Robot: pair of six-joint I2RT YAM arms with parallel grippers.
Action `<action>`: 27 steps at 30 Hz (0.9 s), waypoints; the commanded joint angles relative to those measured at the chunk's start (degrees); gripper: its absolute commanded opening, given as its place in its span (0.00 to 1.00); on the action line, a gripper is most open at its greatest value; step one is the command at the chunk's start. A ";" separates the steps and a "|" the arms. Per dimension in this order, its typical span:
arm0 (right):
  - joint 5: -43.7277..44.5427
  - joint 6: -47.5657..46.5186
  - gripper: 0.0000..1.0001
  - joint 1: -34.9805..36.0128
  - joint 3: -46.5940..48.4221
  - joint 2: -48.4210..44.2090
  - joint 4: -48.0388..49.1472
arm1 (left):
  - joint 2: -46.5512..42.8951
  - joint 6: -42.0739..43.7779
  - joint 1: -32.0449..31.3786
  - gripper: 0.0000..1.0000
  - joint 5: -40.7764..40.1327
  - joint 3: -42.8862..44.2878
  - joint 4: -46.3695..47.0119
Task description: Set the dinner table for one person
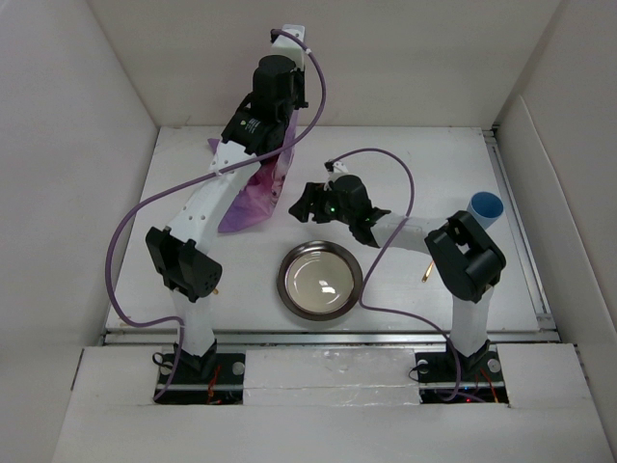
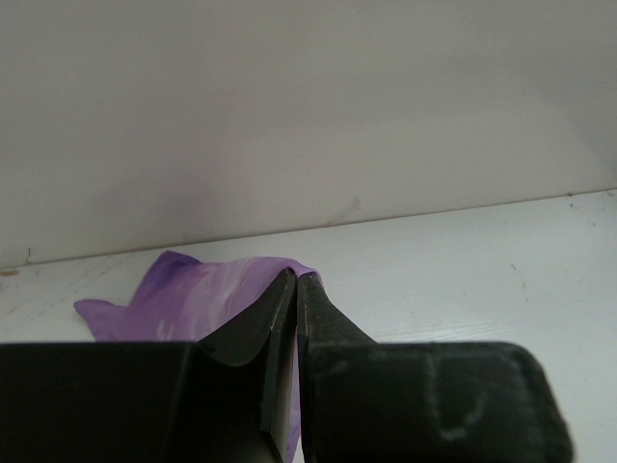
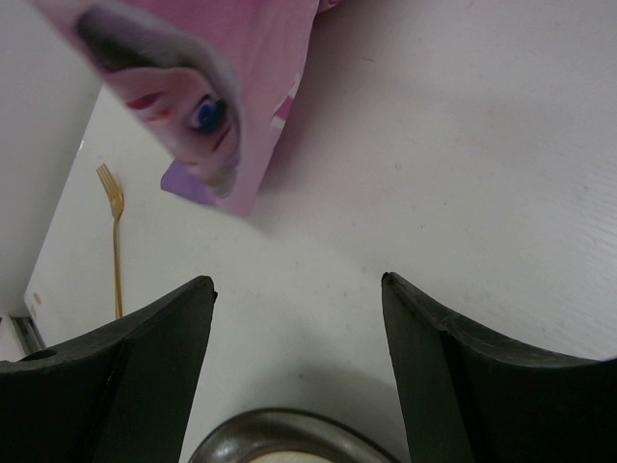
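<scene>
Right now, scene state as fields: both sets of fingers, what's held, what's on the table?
left fingers: shut on the purple placemat, holding it partly raised, just left of centre
right fingers: open, empty, between placemat and plate
metal plate: on the dinner table, near centre
blue cup: right side, partly behind the right arm
gold fork: flat on the table, apart from the plate
</scene>
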 commanded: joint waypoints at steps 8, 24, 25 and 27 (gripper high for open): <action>3.27 0.78 0.80 8.75 8.97 6.64 6.48 | -4.36 0.51 0.42 0.00 -0.03 5.92 2.06; 21.65 6.23 0.45 9.12 21.01 16.58 -3.18 | -6.46 2.53 0.42 0.00 -1.44 6.80 2.94; 21.56 5.79 0.35 8.59 20.83 16.41 -3.09 | -6.55 3.06 0.95 0.00 -2.14 6.97 3.12; 22.08 4.57 0.12 6.57 19.96 13.69 -3.00 | -7.16 2.80 2.70 0.00 -1.80 6.80 3.56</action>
